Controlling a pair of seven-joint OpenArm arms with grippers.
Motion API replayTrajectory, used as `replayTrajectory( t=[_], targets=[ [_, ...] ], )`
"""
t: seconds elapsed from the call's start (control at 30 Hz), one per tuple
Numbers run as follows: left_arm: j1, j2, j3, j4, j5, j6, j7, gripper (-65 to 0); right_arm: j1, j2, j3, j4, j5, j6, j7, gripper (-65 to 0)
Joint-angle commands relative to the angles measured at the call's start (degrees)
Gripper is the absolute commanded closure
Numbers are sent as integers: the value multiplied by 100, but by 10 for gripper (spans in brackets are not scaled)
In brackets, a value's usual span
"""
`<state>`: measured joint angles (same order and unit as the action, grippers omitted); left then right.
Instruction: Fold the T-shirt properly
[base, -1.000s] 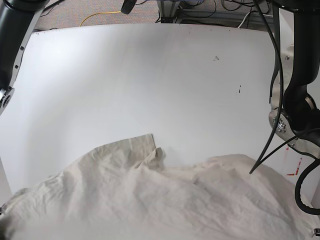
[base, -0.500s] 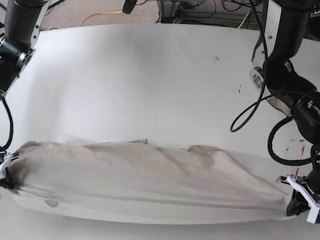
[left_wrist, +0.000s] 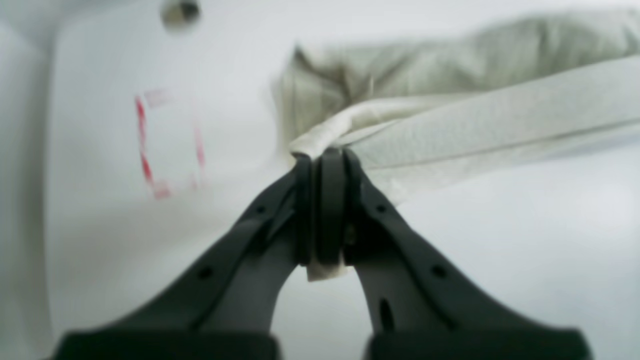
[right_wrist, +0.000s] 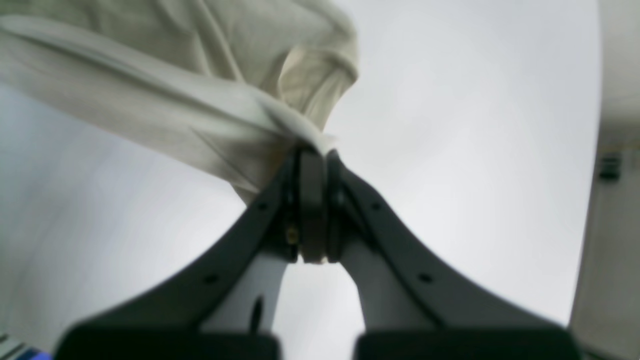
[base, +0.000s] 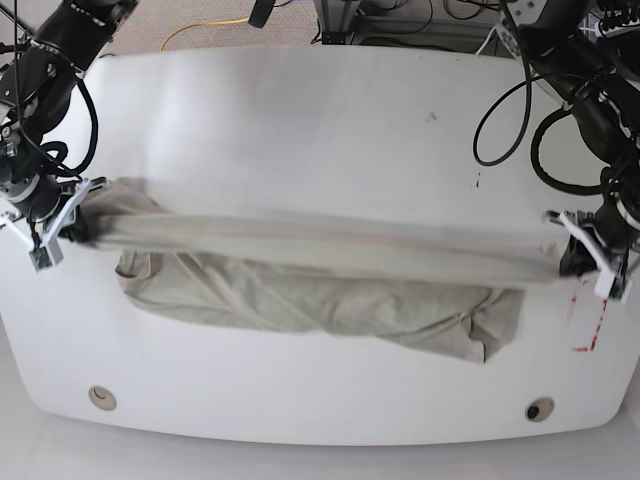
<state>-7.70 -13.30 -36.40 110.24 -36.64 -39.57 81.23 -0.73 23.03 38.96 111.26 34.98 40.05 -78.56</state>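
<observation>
A pale beige T-shirt (base: 320, 285) hangs stretched between two robot grippers above a white table (base: 300, 130). Its top edge is pulled into a long, taut, nearly level band, blurred in the overhead view, while the rest of the cloth sags below in loose wrinkles and trails onto the table surface, with a rumpled corner near the left gripper's end.

The left gripper (left_wrist: 322, 157) is closed tight on one bunched corner of the shirt; a scrap of fabric pokes out beneath the pinched tips, and the cloth runs away from it toward the other arm. Just in front of this gripper, on the table, are thin red markings (base: 588, 325). The right gripper (right_wrist: 312, 150) is likewise clamped on the opposite corner, with a rolled hem or sleeve edge bulging just beyond its tips.

The shirt looks light, soft and limp, so it should drape and crease wherever it is not held taut. The fabric seems unlikely to slip from closed tips, but thin gathered corners could pull free under a sharp tug. Corners and hems are the sensible places to hold, as here, since they let the cloth be spread flat before folding.

Two small round holes (base: 102, 398) sit in the table's near edge, well apart from both grippers
</observation>
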Motion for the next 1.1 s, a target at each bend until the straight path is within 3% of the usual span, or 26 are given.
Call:
replayTrajectory(
  t=[0.0, 0.33, 0.7, 0.8, 0.87, 0.93, 1.0, 1.07],
  targets=[
    [291, -204, -311, 93, -252, -3, -123, 0, -133, -21, 249, 131, -100, -5, 54, 0],
    [1988, -556, -777, 93, -683, -3, -123, 0, -1426, -487, 302, 131, -127, -5, 72, 0],
    [2788, -547, -918, 67, -657, 6, -123, 0, -2120, -856, 284, 113, -136, -5, 81, 0],
    [2867, -547, -892, 67, -657, 6, -123, 0, -2138, -936, 293, 113, -136, -5, 81, -27],
    [2885, -547, -874, 67, -657, 6, -123, -25, -2147, -962, 302, 113, -136, -5, 81, -84],
    [2946, -556, -795, 67, -657, 6, -123, -113, -2208, -962, 302, 113, -136, -5, 81, -176],
    [2964, -565, -716, 67, -657, 41, -123, -224, -2217, -962, 302, 113, -136, -5, 81, -322],
    [2964, -617, -681, 58, -657, 41, -123, -292, -2208, -962, 302, 113, -136, -5, 81, -445]
  ],
)
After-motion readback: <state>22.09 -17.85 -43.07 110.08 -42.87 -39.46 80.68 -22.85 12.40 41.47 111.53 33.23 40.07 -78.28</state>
